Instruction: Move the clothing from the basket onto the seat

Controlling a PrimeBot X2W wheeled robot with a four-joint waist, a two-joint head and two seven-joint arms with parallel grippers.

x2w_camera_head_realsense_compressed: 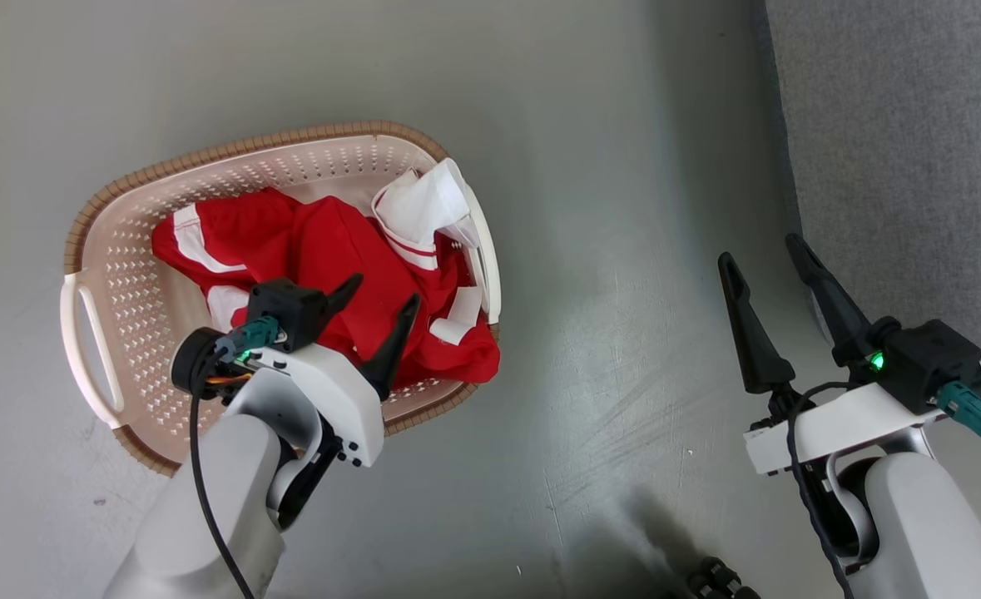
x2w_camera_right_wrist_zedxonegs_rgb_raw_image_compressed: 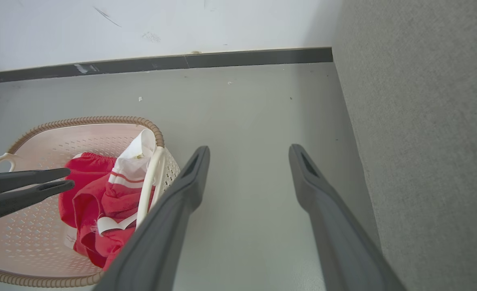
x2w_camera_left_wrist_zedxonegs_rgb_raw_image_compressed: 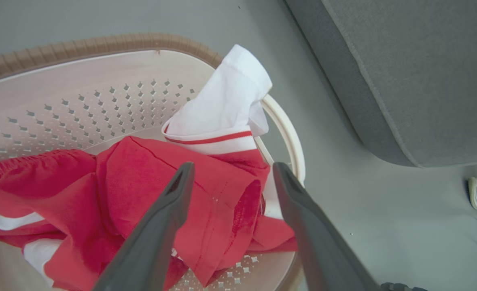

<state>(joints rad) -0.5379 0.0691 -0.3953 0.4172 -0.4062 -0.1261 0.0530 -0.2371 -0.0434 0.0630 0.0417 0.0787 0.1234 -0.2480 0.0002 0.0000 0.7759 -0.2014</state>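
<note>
Left tool (x2w_camera_head_realsense_compressed: 385, 289) spread over clothing (x2w_camera_head_realsense_compressed: 307, 241) in basket (x2w_camera_head_realsense_compressed: 207, 154), right tool (x2w_camera_head_realsense_compressed: 758, 249) spread above floor (x2w_camera_head_realsense_compressed: 623, 208) beside seat (x2w_camera_head_realsense_compressed: 914, 125)

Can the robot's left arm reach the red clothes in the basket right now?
Probably yes. The left end effector hovers open just above the red clothes, over the open-topped basket, with nothing between them.

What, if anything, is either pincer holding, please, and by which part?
Nothing: the left pincer hangs open above the clothing, the right pincer open over the floor.

Red clothing (x2w_camera_head_realsense_compressed: 315, 241) with white trim crumpled in cream basket (x2w_camera_head_realsense_compressed: 124, 274), grey seat (x2w_camera_head_realsense_compressed: 914, 125) nearby, bare
</note>
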